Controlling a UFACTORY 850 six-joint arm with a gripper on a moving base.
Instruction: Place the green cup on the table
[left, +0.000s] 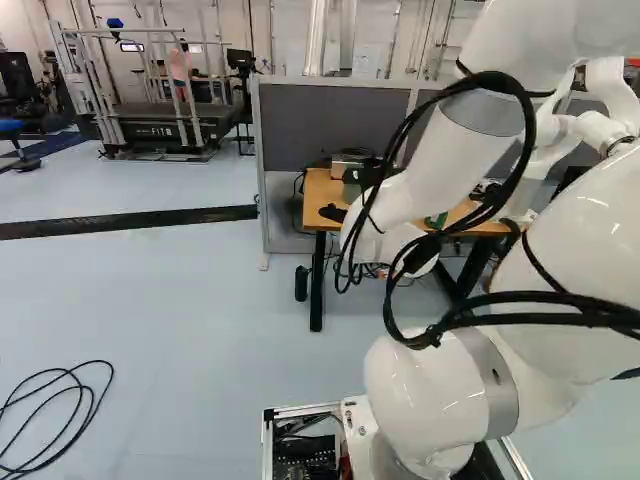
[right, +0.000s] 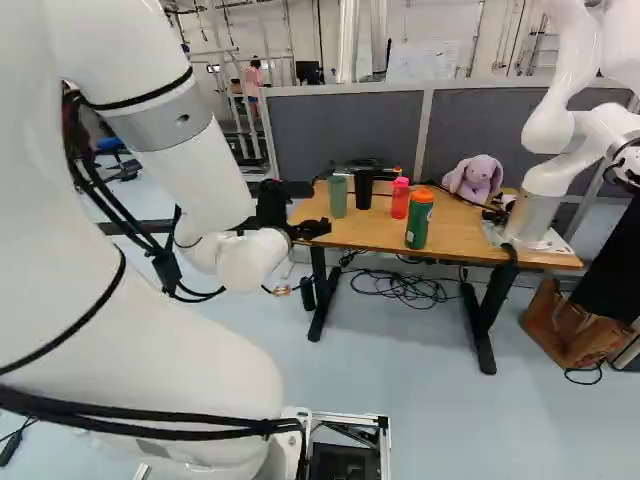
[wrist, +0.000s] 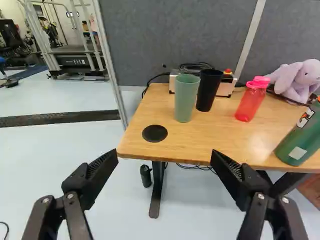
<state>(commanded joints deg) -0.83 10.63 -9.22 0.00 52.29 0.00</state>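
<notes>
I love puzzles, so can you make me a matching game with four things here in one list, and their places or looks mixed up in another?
1. Tall green cup
2. See-through red bottle
3. Purple plush bunny
4. Black two-fingered gripper

A. Nearest to another robot
B. Open, gripping nothing
C. Upright, right beside the tall black cup
D. Topped with a pink lid

Pairs: 1-C, 2-D, 3-A, 4-B

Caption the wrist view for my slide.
Open gripper facing a wooden table, where a green cup stands beside a black cup.
</notes>
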